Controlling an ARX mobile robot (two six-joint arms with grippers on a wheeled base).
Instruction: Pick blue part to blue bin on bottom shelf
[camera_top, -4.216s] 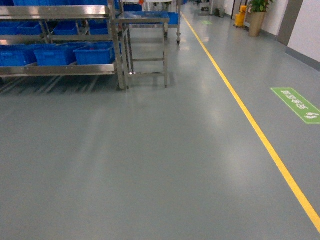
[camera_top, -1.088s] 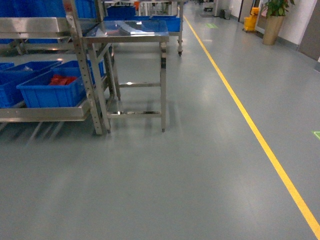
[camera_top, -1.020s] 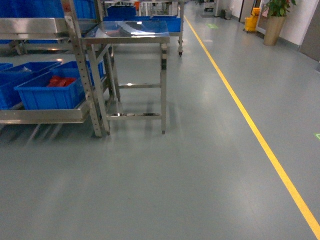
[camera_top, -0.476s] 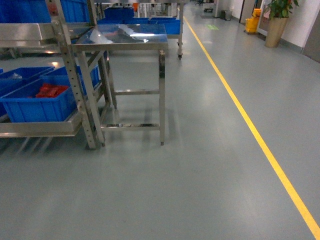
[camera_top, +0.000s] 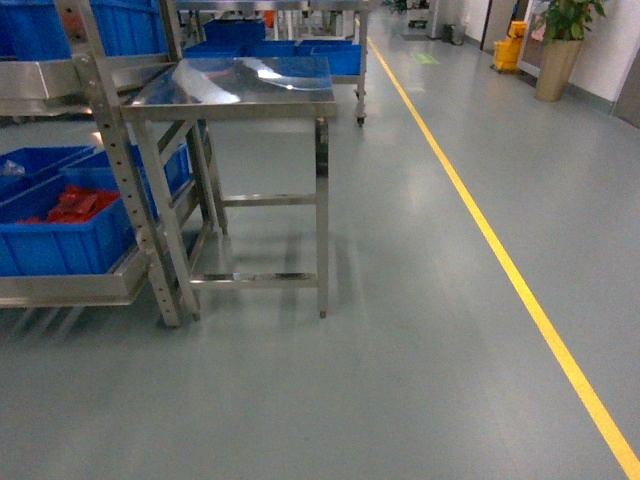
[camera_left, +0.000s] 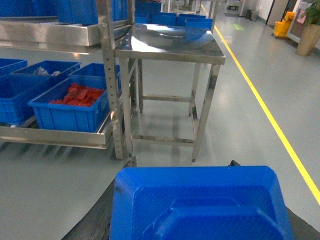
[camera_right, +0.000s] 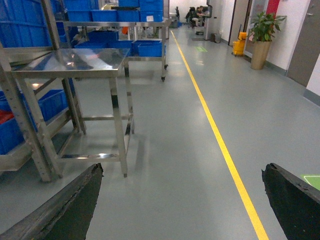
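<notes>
The blue part (camera_left: 200, 205), a big moulded blue plastic piece, fills the bottom of the left wrist view. My left gripper (camera_left: 182, 162) is shut on it, a dark finger showing at each side. The bottom shelf (camera_top: 60, 290) is the low steel level of the rack on the left, also in the left wrist view as a front rail (camera_left: 50, 136). Blue bins (camera_left: 15, 92) stand on it; the end bin (camera_left: 75, 107) holds red parts. My right gripper (camera_right: 182, 169) hangs open over bare floor, nothing between its fingers. Neither gripper shows in the head view.
A steel table (camera_top: 240, 85) stands right beside the rack's end post (camera_top: 130, 190). A yellow floor line (camera_top: 500, 250) runs down the aisle on the right. Further blue bins (camera_top: 300, 50), a potted plant (camera_top: 560, 40) and a yellow bucket (camera_top: 508, 50) stand far off.
The rack and steel table have grown larger and slid left and down in the head view as the base rolled closer. The bin of red parts stayed in sight.
</notes>
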